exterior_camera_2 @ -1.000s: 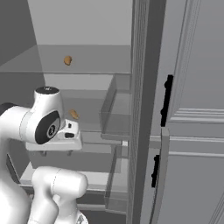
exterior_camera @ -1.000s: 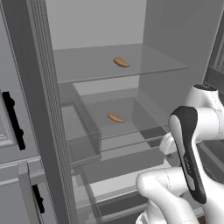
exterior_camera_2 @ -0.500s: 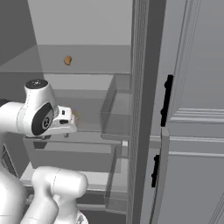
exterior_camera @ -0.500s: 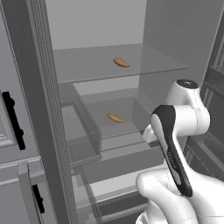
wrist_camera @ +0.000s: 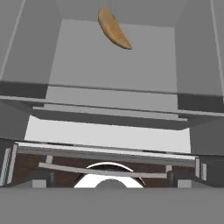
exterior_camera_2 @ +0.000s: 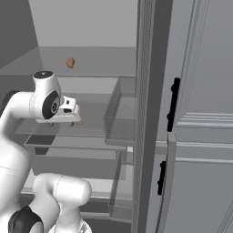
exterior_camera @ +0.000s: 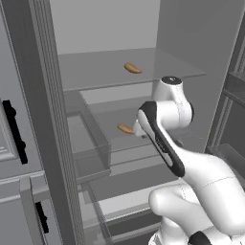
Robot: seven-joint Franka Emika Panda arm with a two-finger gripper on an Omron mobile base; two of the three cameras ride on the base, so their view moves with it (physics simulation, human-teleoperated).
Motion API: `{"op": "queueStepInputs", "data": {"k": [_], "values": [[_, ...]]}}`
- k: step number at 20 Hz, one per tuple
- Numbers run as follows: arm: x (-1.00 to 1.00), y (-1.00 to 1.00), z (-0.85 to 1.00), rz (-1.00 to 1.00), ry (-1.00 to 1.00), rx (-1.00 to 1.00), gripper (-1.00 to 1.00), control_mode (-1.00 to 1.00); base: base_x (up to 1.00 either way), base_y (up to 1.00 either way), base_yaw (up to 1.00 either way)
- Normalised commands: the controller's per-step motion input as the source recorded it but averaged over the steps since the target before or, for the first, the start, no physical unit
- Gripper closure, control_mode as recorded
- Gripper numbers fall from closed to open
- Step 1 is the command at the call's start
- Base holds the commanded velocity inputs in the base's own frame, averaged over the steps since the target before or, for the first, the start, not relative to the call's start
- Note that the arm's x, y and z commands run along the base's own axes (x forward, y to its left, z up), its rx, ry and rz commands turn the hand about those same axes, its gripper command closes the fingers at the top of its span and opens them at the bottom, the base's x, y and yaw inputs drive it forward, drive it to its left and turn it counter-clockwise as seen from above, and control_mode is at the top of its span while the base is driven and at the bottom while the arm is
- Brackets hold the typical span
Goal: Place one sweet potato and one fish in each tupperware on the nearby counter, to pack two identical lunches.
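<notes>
One sweet potato (exterior_camera: pixel 132 68) lies around the middle of the fridge's upper glass shelf (exterior_camera: pixel 95 74); another sweet potato (wrist_camera: pixel 114 29) lies on the lower shelf (wrist_camera: pixel 113 61), beyond the released jaws.

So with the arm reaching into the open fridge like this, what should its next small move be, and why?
Probably carry the open gripper further in toward the small orange-brown sweet potato on the lower glass shelf. In the hand view that tuber lies far ahead at the top of the picture, untouched. The other sweet potato on the upper shelf sits higher than the hand.
</notes>
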Motion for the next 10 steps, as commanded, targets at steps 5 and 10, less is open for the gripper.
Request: {"op": "queueStepInputs", "data": {"k": [5, 10], "values": [[1.0, 0.31, -0.66, -0.03, 0.03, 0.0, -1.0, -1.0, 0.0, 0.0, 0.0], [0.89, 0.07, -0.17, 0.01, -0.12, 0.03, -1.0, -1.0, 0.0, 0.0, 0.0]]}}
